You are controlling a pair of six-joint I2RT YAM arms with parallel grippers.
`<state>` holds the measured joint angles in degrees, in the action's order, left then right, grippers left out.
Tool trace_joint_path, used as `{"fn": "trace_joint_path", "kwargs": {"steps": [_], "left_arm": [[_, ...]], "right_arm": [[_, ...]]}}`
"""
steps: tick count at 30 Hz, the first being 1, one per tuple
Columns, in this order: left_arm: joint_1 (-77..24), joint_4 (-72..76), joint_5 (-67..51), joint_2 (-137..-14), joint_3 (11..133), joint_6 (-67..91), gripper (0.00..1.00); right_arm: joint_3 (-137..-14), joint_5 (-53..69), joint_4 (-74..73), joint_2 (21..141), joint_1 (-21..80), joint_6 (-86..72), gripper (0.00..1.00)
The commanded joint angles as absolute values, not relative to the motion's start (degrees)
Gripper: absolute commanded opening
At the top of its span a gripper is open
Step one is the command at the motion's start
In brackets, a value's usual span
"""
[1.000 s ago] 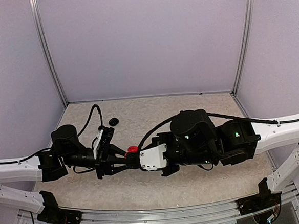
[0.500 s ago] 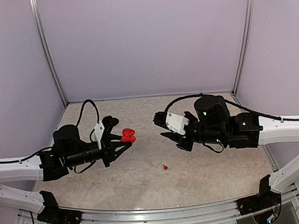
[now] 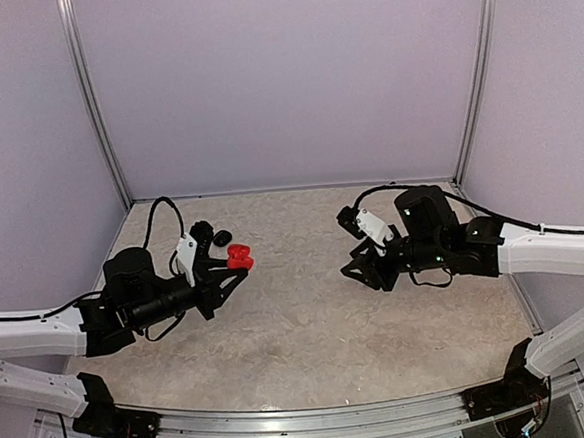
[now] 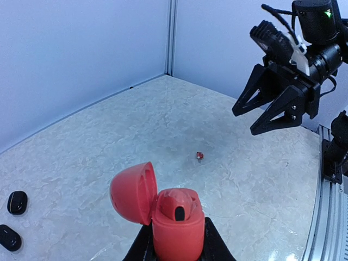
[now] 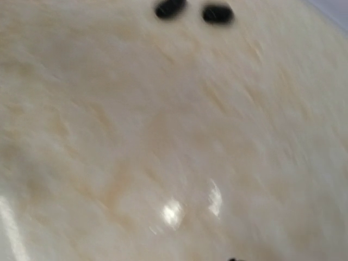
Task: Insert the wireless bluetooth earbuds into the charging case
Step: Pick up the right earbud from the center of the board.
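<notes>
Left end effector grips the open red charging case; right end effector stands half-open, empty.
Right arm hovers high, tilted down; it should descend on the red earbud lying on the table between both arms, pinch gently, then align over the case.

A pale, marbled beige counter forms the bottom of a booth. Plain lilac-white panels close it in: a back wall, a left wall and a right wall. Slim aluminium posts stand at the counter's two far corners. A ridged metal rail runs along its near edge. The light is soft and even, with small white glints on the counter's glossy surface.
</notes>
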<state>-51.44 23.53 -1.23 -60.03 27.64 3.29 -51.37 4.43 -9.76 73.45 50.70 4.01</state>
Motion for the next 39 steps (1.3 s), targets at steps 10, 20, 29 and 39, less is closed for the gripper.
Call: {"fn": "trace_joint_path", "kwargs": {"steps": [10, 20, 29, 39], "left_arm": [[-51.15, 29.14, -2.31, -58.96, 25.28, 5.52, 0.0], [-50.8, 32.03, -2.98, -57.53, 23.24, 5.37, 0.0], [-50.63, 34.5, -4.39, -56.7, 22.11, 5.76, 0.0], [-50.53, 34.97, -4.05, -56.23, 22.68, 5.19, 0.0]], "right_arm": [[-58.62, 13.03, -23.24, 88.1, 32.66, -5.59, 0.46], [-52.66, 13.61, -11.31, 93.59, 31.97, -4.91, 0.46], [-46.06, 9.79, 2.09, 94.62, 31.93, -1.85, 0.44], [-47.97, 5.86, 3.87, 101.6, 31.99, -2.25, 0.4]]}}
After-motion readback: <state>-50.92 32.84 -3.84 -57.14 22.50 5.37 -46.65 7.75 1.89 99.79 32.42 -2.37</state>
